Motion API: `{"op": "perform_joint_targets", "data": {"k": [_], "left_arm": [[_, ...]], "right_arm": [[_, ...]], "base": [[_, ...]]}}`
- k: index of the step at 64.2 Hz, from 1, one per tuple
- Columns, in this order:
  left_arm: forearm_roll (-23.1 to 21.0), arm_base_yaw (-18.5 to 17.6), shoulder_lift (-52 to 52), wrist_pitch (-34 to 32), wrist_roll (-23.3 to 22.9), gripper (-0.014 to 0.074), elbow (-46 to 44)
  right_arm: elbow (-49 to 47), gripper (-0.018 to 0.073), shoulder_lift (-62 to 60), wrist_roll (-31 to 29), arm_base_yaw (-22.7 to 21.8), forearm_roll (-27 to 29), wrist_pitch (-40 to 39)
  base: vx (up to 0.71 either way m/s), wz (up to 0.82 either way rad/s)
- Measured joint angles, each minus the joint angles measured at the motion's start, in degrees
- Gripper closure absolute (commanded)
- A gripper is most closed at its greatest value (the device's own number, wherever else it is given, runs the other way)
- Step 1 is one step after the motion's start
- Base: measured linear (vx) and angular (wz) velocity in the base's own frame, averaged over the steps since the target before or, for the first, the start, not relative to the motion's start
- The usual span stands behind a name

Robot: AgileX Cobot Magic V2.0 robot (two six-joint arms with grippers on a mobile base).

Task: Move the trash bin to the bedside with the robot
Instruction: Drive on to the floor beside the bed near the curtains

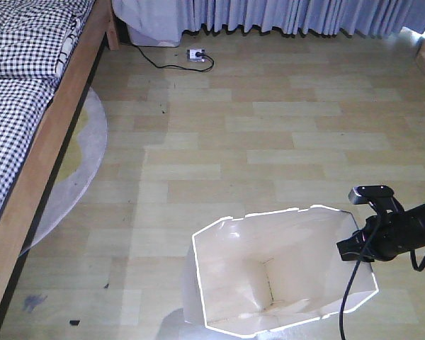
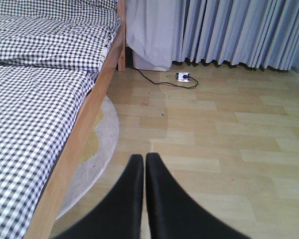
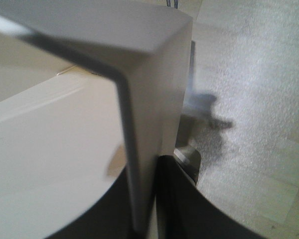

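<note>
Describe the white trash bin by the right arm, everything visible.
The tall white plastic trash bin has an angular rim, faceted sides and a cream inside with nothing visible in it. It is held up off the wood-pattern floor, apart from the wooden-framed checked bed. The right gripper is shut on its right wall, black fingers either side.

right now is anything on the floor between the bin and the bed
Nothing solid that I can see. Bare wood floor runs from the trash bin to the bed; only a flat round rug pokes out from under the frame. The power strip lies far off by the curtains. The right pincer grips the bin's rim.
</note>
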Motion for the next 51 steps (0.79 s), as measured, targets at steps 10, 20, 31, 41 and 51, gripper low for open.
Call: {"op": "perform_joint_targets", "data": {"k": [10,20,31,41,51], "left_arm": [[0.0,0.0,0.0,0.0,0.0,0.0603,0.0],[0.0,0.0,0.0,0.0,0.0,0.0603,0.0],[0.0,0.0,0.0,0.0,0.0,0.0603,0.0],[0.0,0.0,0.0,0.0,0.0,0.0603,0.0],[0.0,0.0,0.0,0.0,0.0,0.0603,0.0]], "right_arm": [[0.0,0.0564,0.0,0.0,0.0,0.0,0.0],[0.0,0.0564,0.0,0.0,0.0,0.0,0.0],[0.0,0.0564,0.0,0.0,0.0,0.0,0.0],[0.0,0.0564,0.0,0.0,0.0,0.0,0.0],[0.0,0.0564,0.0,0.0,0.0,0.0,0.0]], "base": [[0.32,0.01],[0.31,0.01],[0.31,0.03],[0.3,0.05],[0.29,0.05]]}}
